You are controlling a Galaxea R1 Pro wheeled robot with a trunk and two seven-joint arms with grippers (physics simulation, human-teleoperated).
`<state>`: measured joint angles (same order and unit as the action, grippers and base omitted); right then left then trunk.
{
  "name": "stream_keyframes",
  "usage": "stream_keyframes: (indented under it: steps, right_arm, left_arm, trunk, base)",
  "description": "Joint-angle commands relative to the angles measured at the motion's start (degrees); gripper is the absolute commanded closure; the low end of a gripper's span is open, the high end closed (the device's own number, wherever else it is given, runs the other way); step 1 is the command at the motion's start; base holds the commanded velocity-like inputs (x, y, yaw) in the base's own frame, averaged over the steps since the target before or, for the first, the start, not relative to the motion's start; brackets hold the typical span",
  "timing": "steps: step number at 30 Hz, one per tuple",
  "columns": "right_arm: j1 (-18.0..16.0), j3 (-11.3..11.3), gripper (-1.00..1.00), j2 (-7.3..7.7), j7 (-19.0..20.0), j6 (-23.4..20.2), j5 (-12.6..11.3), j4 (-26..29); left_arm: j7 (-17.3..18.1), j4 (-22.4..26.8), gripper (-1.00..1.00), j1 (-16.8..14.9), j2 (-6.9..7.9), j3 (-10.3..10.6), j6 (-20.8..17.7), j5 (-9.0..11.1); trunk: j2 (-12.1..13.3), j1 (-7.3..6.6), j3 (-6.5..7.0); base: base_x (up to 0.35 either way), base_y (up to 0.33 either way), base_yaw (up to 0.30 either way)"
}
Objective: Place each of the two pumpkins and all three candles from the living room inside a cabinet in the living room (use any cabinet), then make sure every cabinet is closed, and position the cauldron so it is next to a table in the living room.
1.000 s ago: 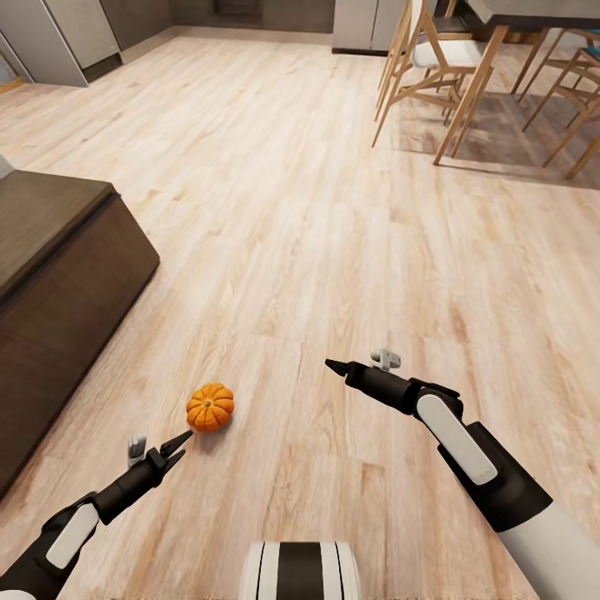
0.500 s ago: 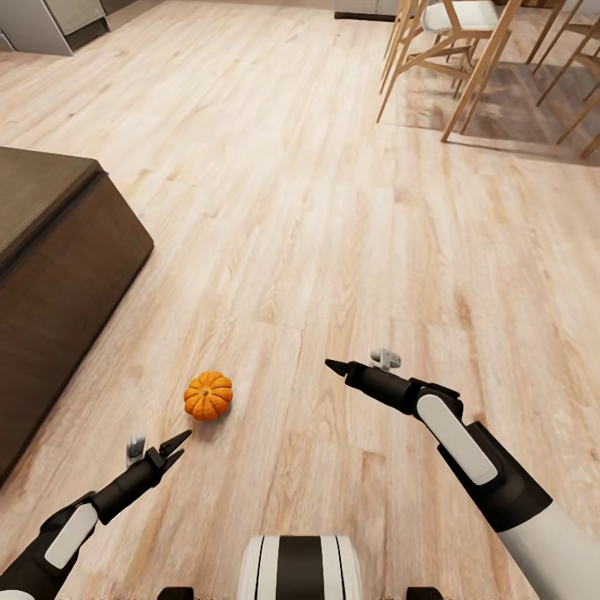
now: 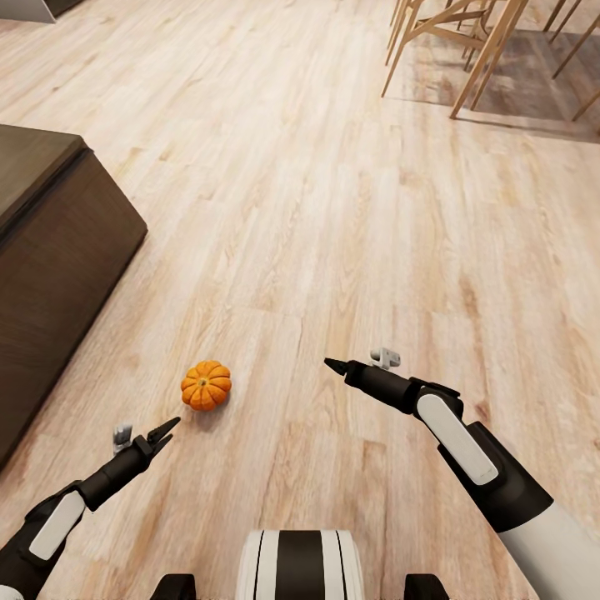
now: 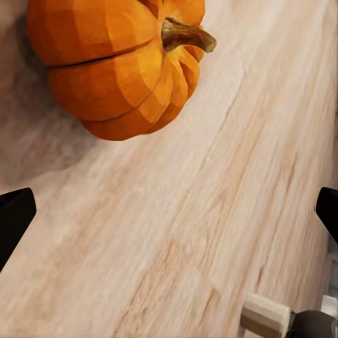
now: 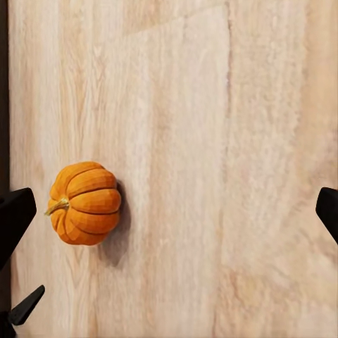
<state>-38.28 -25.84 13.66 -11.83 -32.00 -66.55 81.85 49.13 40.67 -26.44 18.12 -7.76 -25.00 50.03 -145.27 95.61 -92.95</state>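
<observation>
Orange ribbed pumpkin (image 3: 206, 385) is set upright on plank floor (image 3: 333, 208); L fingers (image 4: 14, 218) spread wide, empty, aimed for pickup; R gripper (image 3: 333, 364) empty, fingers spread.

An orange ribbed pumpkin (image 3: 206, 385) with a brownish stem sits on a pale, streaky wood-plank floor (image 3: 333, 208), a dark-brown cabinet (image 3: 50, 267) fills the left of the frame, and both black grippers extend from white-and-black arms.
</observation>
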Motion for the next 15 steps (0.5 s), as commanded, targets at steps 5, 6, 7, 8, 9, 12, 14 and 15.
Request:
stream_keyframes:
  steps: [5, 6, 7, 8, 9, 12, 14, 15]
  right_arm:
    - [-0.04, -0.09, -1.00, 0.11, -0.56, 0.01, -0.60, 0.14]
    - [-0.04, -0.09, -1.00, 0.12, -0.56, 0.01, -0.60, 0.14]
    - [-0.04, -0.09, -1.00, 0.11, -0.56, 0.01, -0.60, 0.15]
    - [-0.04, -0.09, -1.00, 0.12, -0.55, 0.01, -0.60, 0.15]
    - [-0.04, -0.09, -1.00, 0.12, -0.55, 0.01, -0.60, 0.15]
    - [-0.04, -0.09, -1.00, 0.13, -0.50, 0.01, -0.60, 0.15]
    - [-0.04, -0.09, -1.00, 0.13, -0.49, 0.01, -0.60, 0.15]
    - [-0.04, -0.09, -1.00, 0.13, -0.49, 0.01, -0.60, 0.15]
  left_arm:
    - [0.09, 0.71, -1.00, -0.01, -0.14, -0.02, -0.49, 0.41]
    - [0.09, 0.75, -1.00, -0.01, -0.16, -0.03, -0.49, 0.41]
    - [0.09, 0.77, -1.00, -0.01, -0.17, -0.03, -0.49, 0.40]
    - [0.09, 0.76, -1.00, -0.01, -0.16, -0.02, -0.49, 0.37]
    - [0.09, 0.75, -1.00, -0.01, -0.16, -0.01, -0.49, 0.36]
    - [0.05, 0.73, -1.00, -0.01, -0.18, 0.02, -0.49, 0.27]
    - [0.03, 0.73, -1.00, -0.01, -0.14, 0.02, -0.49, 0.25]
    - [0.02, 0.73, -1.00, -0.01, -0.14, 0.02, -0.49, 0.25]
  trunk:
    - [-0.01, -0.01, -0.03]
    - [-0.01, -0.01, -0.03]
    - [-0.01, -0.01, -0.03]
    - [-0.01, -0.01, -0.03]
    - [-0.01, -0.01, -0.03]
    - [-0.01, -0.01, -0.03]
    - [-0.01, -0.01, -0.03]
    - [-0.01, -0.01, -0.03]
  base:
    - [0.000, 0.000, 0.000]
    - [0.000, 0.000, 0.000]
    - [0.000, 0.000, 0.000]
    - [0.000, 0.000, 0.000]
    - [0.006, 0.000, 0.000]
    - [0.165, 0.000, 0.000]
    - [0.241, 0.000, 0.000]
    - [0.209, 0.000, 0.000]
